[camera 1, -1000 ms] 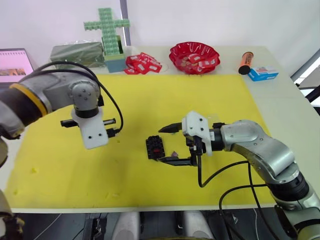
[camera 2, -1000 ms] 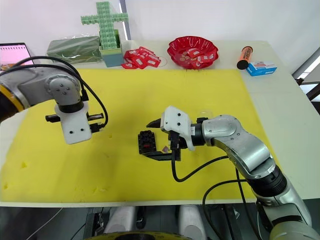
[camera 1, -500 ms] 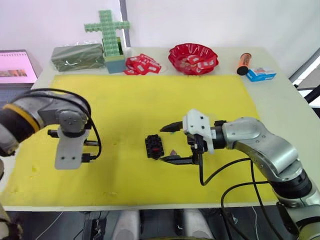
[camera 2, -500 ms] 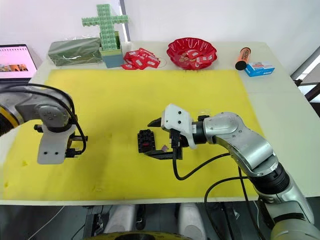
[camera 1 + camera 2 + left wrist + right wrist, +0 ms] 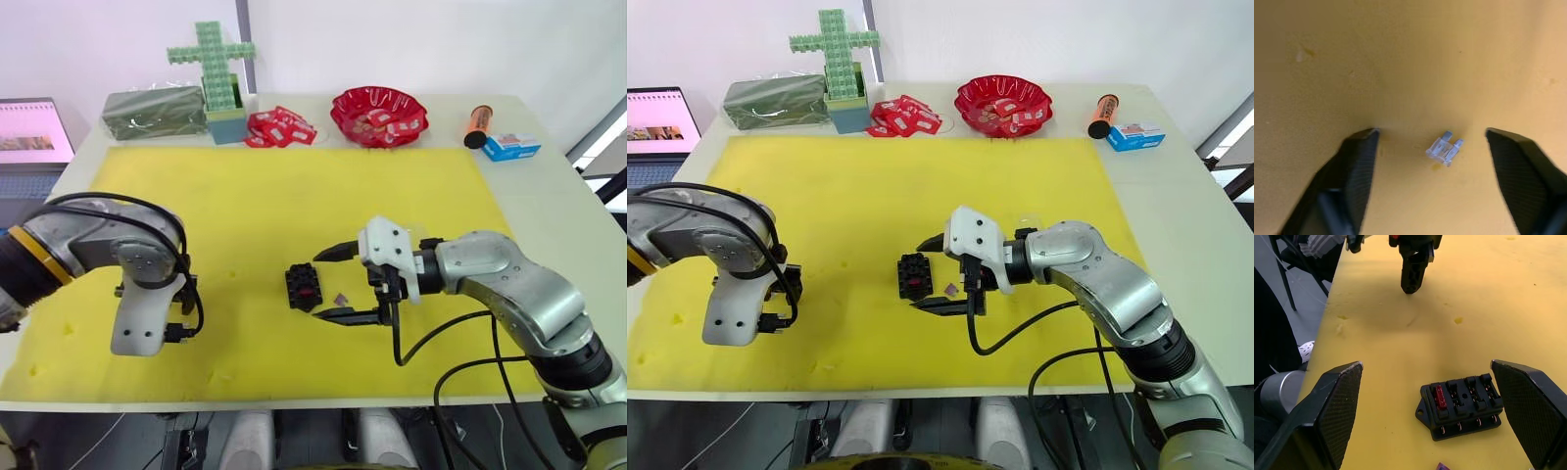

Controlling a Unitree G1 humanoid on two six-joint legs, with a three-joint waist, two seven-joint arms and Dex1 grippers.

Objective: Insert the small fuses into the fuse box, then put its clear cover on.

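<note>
Yellow mat (image 5: 294, 186): fuse box (image 5: 1462, 406), red fuse (image 5: 1439, 395) seated. Our left gripper (image 5: 1432, 147) gapes over pale grey fuse (image 5: 1444, 148); next, pinch it. Right gripper (image 5: 336, 282) open.

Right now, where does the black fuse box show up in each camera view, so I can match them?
Left eye: fuse box mid-mat, just off the right gripper.
Right eye: same spot.
Right wrist: between the open fingers, red fuse seated in it.
Left wrist: not there; pale fuse.
Shared landmark: yellow mat.
</note>
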